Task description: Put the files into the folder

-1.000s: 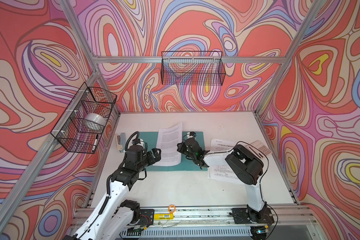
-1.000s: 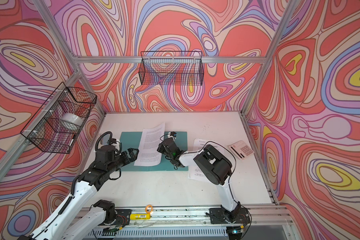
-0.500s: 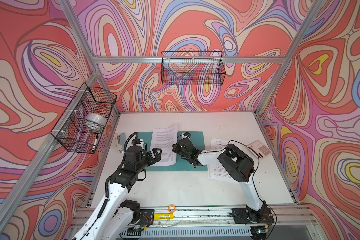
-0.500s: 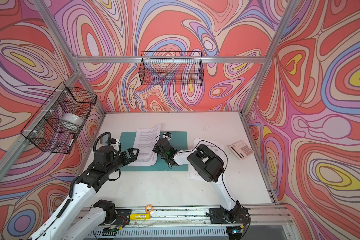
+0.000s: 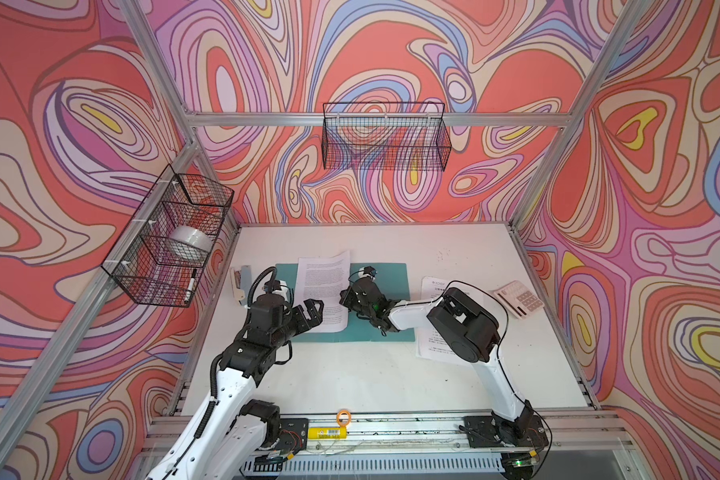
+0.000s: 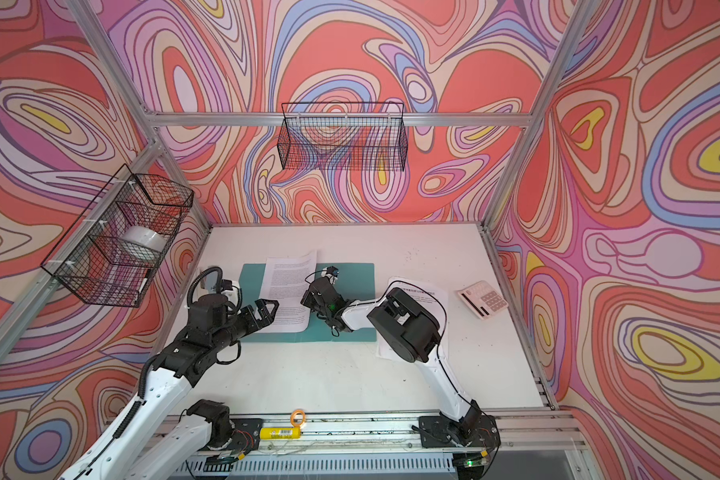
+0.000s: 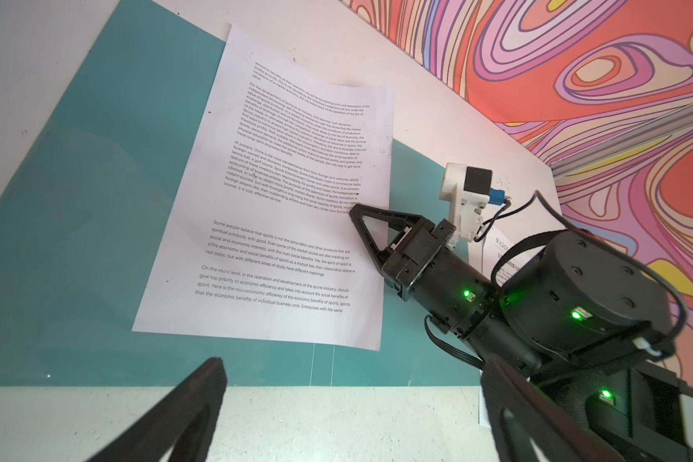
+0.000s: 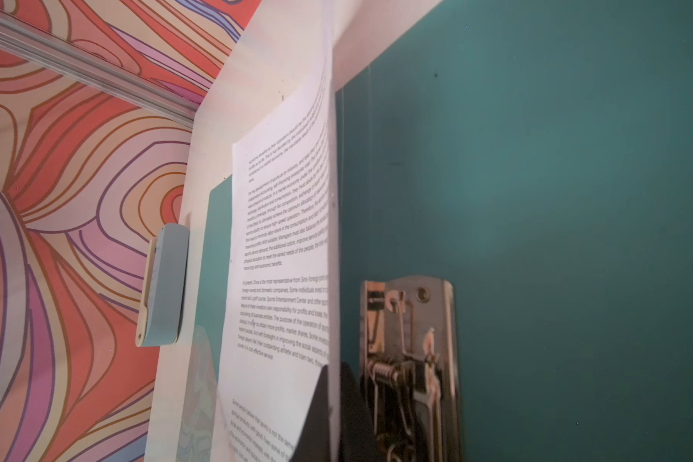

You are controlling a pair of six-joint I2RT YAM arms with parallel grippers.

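1. Right gripper (image 5: 344, 296), fingers clamped on the sheet's (image 5: 323, 286) right edge: pull nearer, since the sheet overhangs the folder's (image 5: 389, 272) far edge.
2. Left gripper (image 5: 314, 312), fingers apart, near-left: pin the sheet flat.
3. Avoid the clip (image 8: 409, 360).

sheet (image 5: 323, 286) — slid left over folder (image 5: 393, 276) | right tool (image 5: 344, 297) — moved left

Swirly red-pink-purple walls (image 5: 391, 62), aluminium frame (image 5: 267, 119), black wire baskets on back (image 5: 385, 137) and left (image 5: 171, 245), white tabletop (image 5: 350, 374)
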